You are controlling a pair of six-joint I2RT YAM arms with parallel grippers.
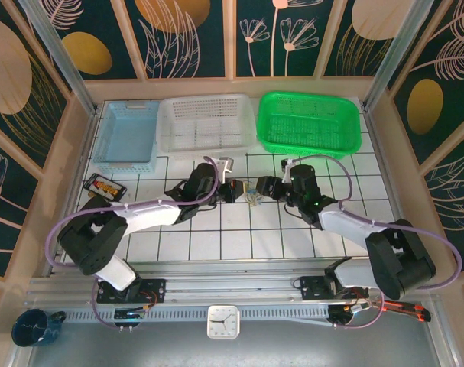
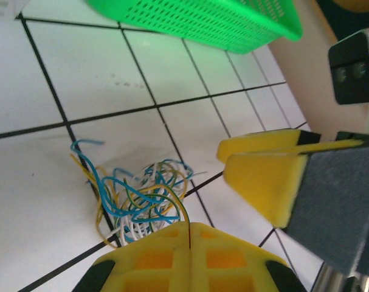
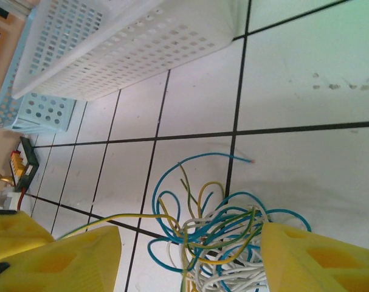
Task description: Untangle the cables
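The cables (image 1: 252,197) lie as a small tangle of thin blue, white and yellow-green wires on the white tiles, between my two grippers. My left gripper (image 2: 189,230) is shut on one yellow-green wire, which rises from the cables (image 2: 138,201) into the seam between its yellow pads. From above, the left gripper (image 1: 235,191) sits just left of the tangle. My right gripper (image 3: 190,264) is open, its yellow fingers (image 3: 318,261) standing on either side of the cables (image 3: 217,234). Seen from above, the right gripper (image 1: 264,188) is just right of them. The held wire (image 3: 111,217) runs off to the left.
Three baskets line the far edge: blue (image 1: 128,138), white (image 1: 206,122) and green (image 1: 308,122). A small black tray (image 1: 103,186) with red and yellow pieces sits at the left wall.
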